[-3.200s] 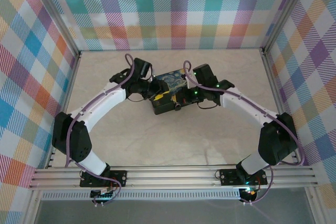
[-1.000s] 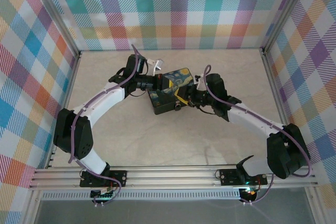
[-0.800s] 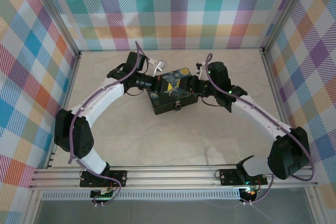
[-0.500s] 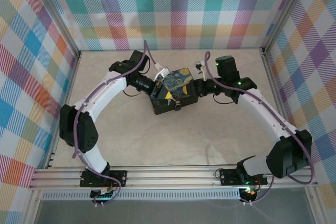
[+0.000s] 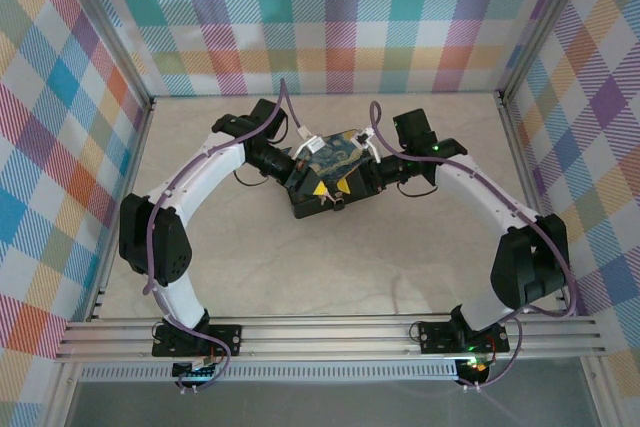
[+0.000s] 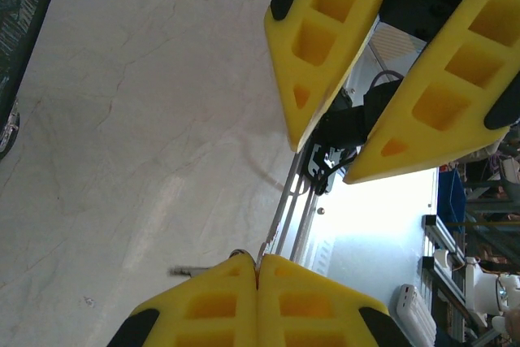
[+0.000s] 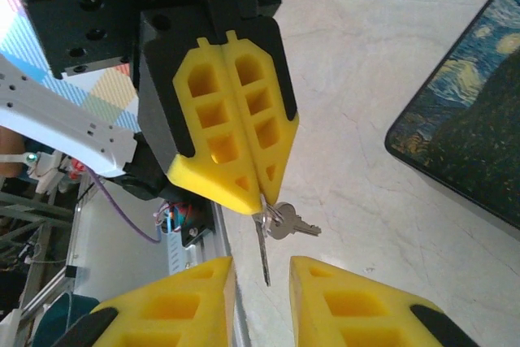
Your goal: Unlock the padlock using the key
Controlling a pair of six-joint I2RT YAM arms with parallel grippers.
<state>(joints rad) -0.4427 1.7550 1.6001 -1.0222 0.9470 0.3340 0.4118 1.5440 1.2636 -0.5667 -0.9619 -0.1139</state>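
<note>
- Since a second earlier, both wrists had been brought together above the near part of the box (image 5: 315,202), and the right forearm had been swung round toward the back wall.
- The left gripper (image 7: 258,193) was pressed fully shut on the head end of a small bunch. The key (image 7: 264,253) hung out from its tips, and a second key (image 7: 299,226) was splayed sideways off the same ring.
- The right gripper (image 6: 323,160) was held partly open, one finger on either side of the hanging blade. No contact with the blade could be made out, so nothing was judged to be gripped by it yet.
- The padlock (image 5: 340,204) was found on the near face of the box, on the side toward the arm bases and apart from the key. It was too small for its keyhole to be made out.
- The key's long axis ran from the left tips straight into the gap of the right gripper, so a handover to the right arm was judged to be the step in hand.
- The padlock lay on the near side of both grippers, roughly between them, so the blade would have to be turned back toward the bases.
</note>
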